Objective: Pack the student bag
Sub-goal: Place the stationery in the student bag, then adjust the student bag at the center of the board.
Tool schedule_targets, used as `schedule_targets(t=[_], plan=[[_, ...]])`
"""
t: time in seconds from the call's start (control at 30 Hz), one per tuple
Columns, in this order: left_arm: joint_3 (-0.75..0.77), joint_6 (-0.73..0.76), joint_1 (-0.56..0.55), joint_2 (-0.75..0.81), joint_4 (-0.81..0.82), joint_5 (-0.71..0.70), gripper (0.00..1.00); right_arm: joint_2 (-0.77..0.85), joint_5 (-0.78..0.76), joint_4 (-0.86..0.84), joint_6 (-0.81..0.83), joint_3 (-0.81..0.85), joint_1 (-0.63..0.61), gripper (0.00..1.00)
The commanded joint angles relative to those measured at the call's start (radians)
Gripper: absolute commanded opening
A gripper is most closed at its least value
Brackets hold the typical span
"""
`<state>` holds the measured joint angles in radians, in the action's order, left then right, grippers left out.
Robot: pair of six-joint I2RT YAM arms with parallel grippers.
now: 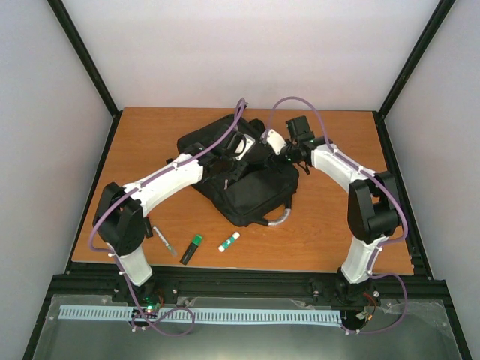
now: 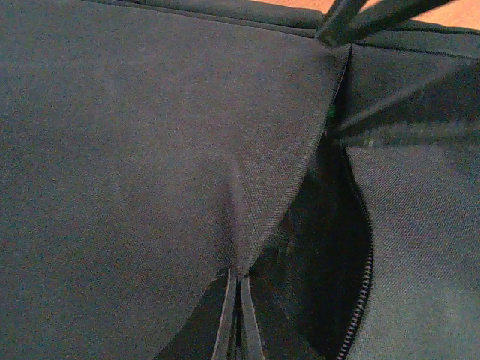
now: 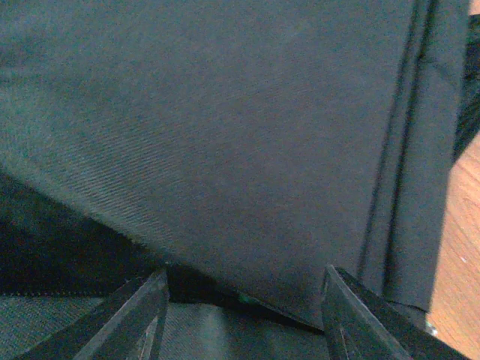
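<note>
I note the student bag (image 1: pixel 251 199) at the middle of the surface (image 1: pixel 330 225), left arm (image 1: pixel 174 180) and right arm (image 1: pixel 341 169) reaching over it (they hide its middle from above), left fingers (image 2: pixel 237 283) pinched on a fabric fold by the open zip (image 2: pixel 364 285), right fingers (image 3: pixel 246 274) spread wide above its cloth, while a pen (image 1: pixel 163 238), a green marker (image 1: pixel 193 249) and a glue stick (image 1: pixel 229 241) lie apart from it on the near side.

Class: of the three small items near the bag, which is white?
The rightmost stick, white with a green end; the black marker and grey pen aren't.
</note>
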<state>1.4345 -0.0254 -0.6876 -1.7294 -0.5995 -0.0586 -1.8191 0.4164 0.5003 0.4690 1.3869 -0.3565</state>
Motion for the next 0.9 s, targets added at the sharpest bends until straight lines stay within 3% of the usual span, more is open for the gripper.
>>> schedule_targets(t=[0.0, 0.23, 0.33, 0.37, 0.53, 0.63, 0.73, 0.87], plan=[[0.03, 0.015, -0.018, 0.07, 0.042, 0.031, 0.01, 0.01, -0.055, -0.076, 0.126, -0.034, -0.049, 0.57], [0.026, 0.003, -0.018, 0.094, 0.048, 0.045, 0.01, -0.054, -0.211, -0.226, 0.083, -0.017, -0.09, 0.6], [0.016, -0.008, -0.018, 0.104, 0.046, 0.023, 0.01, -0.041, -0.256, -0.315, 0.051, -0.041, -0.09, 0.53], [0.011, -0.019, -0.018, 0.109, 0.043, 0.003, 0.05, -0.031, -0.254, -0.336, 0.053, -0.052, -0.09, 0.47], [-0.021, -0.204, -0.017, 0.168, -0.026, -0.218, 0.59, 0.032, -0.215, -0.395, 0.047, -0.124, -0.09, 0.12], [-0.125, -0.385, -0.006, 0.26, -0.073, -0.342, 0.79, 0.051, -0.208, -0.405, 0.037, -0.154, -0.089, 0.08], [-0.218, -0.553, 0.047, 0.312, -0.154, -0.35, 0.82, 0.053, -0.211, -0.393, 0.021, -0.156, -0.082, 0.04], [-0.349, -0.647, 0.097, 0.35, -0.159, -0.298, 0.79, 0.061, -0.168, -0.34, -0.033, -0.137, -0.026, 0.03]])
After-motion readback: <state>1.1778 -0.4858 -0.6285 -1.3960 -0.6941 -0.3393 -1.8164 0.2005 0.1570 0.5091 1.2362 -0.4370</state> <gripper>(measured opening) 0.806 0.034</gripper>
